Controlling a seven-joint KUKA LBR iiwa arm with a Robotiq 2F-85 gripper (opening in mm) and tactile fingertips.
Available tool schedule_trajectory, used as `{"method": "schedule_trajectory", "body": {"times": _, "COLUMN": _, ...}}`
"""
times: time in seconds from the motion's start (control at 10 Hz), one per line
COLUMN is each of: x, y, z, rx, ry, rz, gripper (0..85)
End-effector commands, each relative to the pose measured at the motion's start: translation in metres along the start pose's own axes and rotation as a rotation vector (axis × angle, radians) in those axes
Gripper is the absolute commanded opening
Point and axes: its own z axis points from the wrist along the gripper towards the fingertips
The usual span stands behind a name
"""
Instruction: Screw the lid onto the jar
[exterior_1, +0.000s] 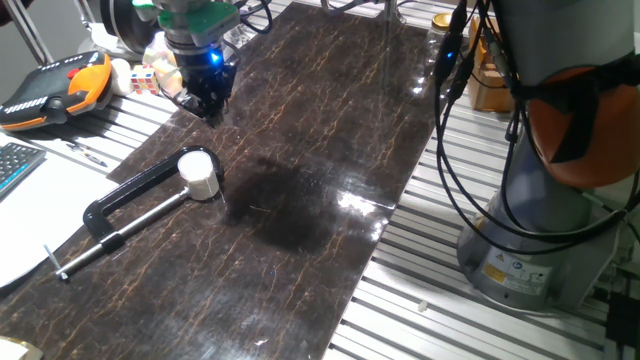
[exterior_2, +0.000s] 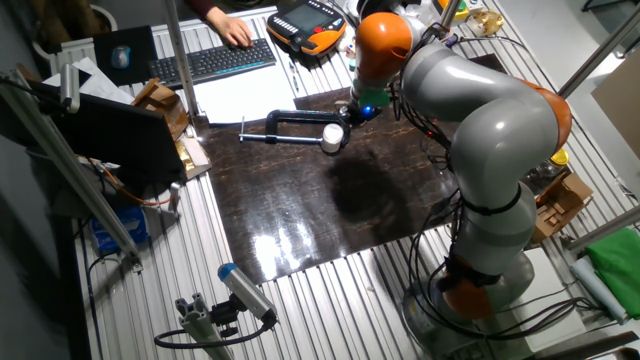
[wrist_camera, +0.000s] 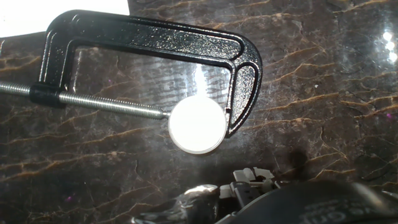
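Right now the jar (exterior_1: 199, 177) sits on the dark marble-pattern bench (exterior_1: 330, 130), pinched in the black C-clamp (exterior_1: 130, 195) between the screw tip and the fixed end of the frame. Its top looks capped w/ the lid (wrist_camera: 197, 124), a flat white disc in the hand view, though whether it's seated or just resting can't be told.

Edges & room: the clamp lies near the bench's left edge in one fixed view, its screw handle pointing toward the near-left corner. To the right of the jar the slab is bare w/ glare patches, running to the far-right edge where it meets slotted aluminium rails (exterior_1: 420, 290). Off the left edge: a white paper sheet (exterior_1: 30, 215), a keyboard (exterior_2: 215, 62) and an orange-black teach pendant (exterior_1: 55, 88). In the other fixed view a person's hand (exterior_2: 232, 30) rests at the keyboard.

Writing: a yellow sticker on the arm's base (exterior_1: 505, 270), too small to read. No other legible text.

Arm pose: the gripper (exterior_1: 210, 100) hangs above the bench, up & behind the jar, apart from it, pointing down, a blue light glowing on its body. The arm (exterior_2: 480, 130) bends over from its base at the bench's right side. Jaws: only a sliver shows at the bottom of the hand view; can't tell if spread or pressed together.
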Motion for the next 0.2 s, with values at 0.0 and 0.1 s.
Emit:
{"method": "schedule_trajectory", "body": {"times": 0.0, "x": 0.0, "y": -0.0001, "z": 0.0, "rx": 0.003, "ry": 0.0, "rz": 0.0, "gripper": 0.7}}
{"method": "schedule_trajectory", "body": {"times": 0.1, "x": -0.0002, "y": -0.0002, "z": 0.0001, "rx": 0.007, "ry": -0.003, "rz": -0.002, "gripper": 0.7}}
